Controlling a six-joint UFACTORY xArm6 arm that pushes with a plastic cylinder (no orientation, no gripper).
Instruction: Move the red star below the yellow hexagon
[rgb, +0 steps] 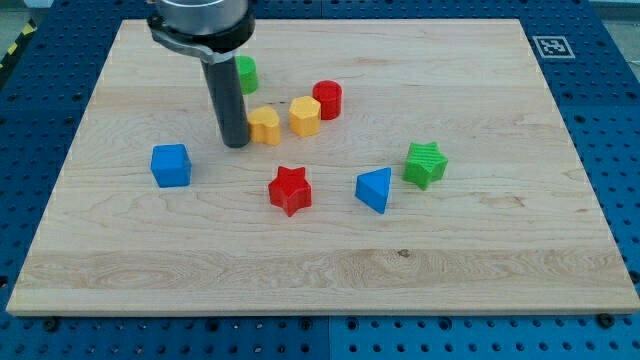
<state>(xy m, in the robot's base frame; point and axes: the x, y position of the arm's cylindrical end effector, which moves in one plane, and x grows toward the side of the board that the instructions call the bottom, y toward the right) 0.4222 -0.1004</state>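
On a pale wooden board (480, 270) set over a blue pegged table (620, 120), a dark rod (228, 100) stands upright with my tip (236, 146) resting just to the view's left of a yellow heart-like block (265, 126), close enough that contact cannot be ruled in or out. The arm carries no claw, so there is nothing to call open or closed. The red star (290, 190) lies near the board's centre, toward the view's bottom and slightly left of the yellow hexagon (305, 116), apart from it. A red cylinder (328, 99) sits just to the upper right of the hexagon, nearly touching it, and a green block (246, 74) shows partly behind the rod. A blue cube (171, 165) stands alone at the view's left. To the star's right are a blue triangular block (375, 190) and, beyond it, a green star (426, 164). A black-and-white marker (548, 46) lies on the blue table just off the board's top right corner.
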